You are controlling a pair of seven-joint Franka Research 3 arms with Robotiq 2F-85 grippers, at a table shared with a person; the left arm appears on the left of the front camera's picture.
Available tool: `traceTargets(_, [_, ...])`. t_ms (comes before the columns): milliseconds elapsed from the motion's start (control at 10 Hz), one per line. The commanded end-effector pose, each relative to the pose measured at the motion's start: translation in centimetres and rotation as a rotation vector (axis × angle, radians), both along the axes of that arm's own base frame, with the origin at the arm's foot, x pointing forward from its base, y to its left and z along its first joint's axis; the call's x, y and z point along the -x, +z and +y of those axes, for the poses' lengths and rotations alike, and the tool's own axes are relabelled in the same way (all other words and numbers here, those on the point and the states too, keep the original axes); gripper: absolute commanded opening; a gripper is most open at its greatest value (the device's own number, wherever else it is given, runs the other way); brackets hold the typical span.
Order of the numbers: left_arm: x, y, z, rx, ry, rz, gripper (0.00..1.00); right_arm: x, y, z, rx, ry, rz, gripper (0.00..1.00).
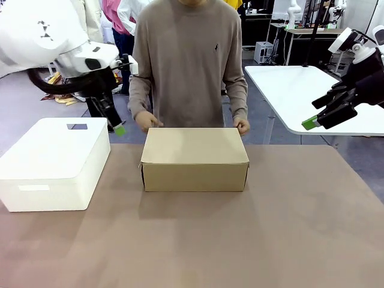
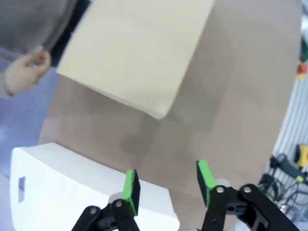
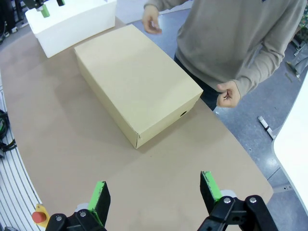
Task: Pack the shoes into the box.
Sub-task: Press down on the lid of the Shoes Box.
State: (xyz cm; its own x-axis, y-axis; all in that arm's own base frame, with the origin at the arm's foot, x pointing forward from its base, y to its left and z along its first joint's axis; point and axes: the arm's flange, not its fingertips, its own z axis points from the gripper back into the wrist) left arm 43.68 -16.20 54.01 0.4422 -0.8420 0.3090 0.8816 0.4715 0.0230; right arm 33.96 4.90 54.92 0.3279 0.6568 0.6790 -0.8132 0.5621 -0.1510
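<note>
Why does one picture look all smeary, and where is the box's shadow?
In the left wrist view the box and the person's hand look soft and smeared, likely motion blur; the green pads stay sharper. In the front view the box drops a soft shadow on the table toward the camera. The right wrist view is sharp, its edges bent by the wide lens.

No readable text, brand or number anywhere. Box [image 1: 195, 159]: plain cardboard, no print visible. White bin [image 1: 53, 165]: pale blank label patch on front wall, nothing legible. Person's sweater [image 1: 189, 57]: small dark chest emblem, too small to read.
</note>
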Motion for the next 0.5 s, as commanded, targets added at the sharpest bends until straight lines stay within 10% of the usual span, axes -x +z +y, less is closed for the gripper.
traceTargets(0, [1.2,-0.2,0.5,-0.015,-0.057,-0.038,1.0,0.0,-0.1,0.2,0.0,-0.026,0.003,1.0])
traceTargets(400, [2.2,0.5,-1.0,0.047,0.042,-0.161,1.0,0.0,-0.1,0.2,0.0,-0.026,0.003,1.0])
